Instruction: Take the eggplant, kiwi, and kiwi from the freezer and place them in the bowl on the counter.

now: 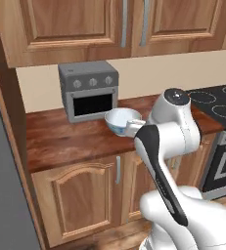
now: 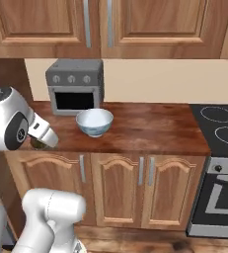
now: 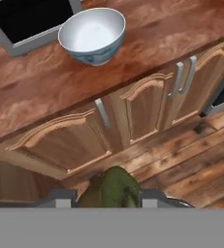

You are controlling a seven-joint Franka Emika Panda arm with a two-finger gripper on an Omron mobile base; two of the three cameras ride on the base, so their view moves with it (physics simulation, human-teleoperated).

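Note:
My gripper (image 3: 108, 196) is shut on an olive-brown kiwi (image 3: 112, 188), held at the counter's front left edge, above counter height. In the right base view the gripper (image 2: 40, 142) hangs at the counter's front left corner with the kiwi (image 2: 36, 144) dark between its fingers. The bowl (image 3: 91, 34) (image 1: 122, 120) (image 2: 94, 121), white inside and pale blue outside, stands upright and looks empty on the reddish-brown counter (image 2: 150, 129) (image 1: 60, 139) (image 3: 36, 87), ahead and to the right of the gripper. The freezer's grey side (image 1: 2, 195) fills the far left. The eggplant is out of view.
A small grey toaster oven (image 1: 88, 90) (image 2: 75, 86) stands just behind the bowl against the wall. A black cooktop (image 2: 219, 123) (image 1: 217, 103) with an oven beneath lies to the right. Wall cabinets hang above; a wooden floor (image 3: 191, 160) lies below.

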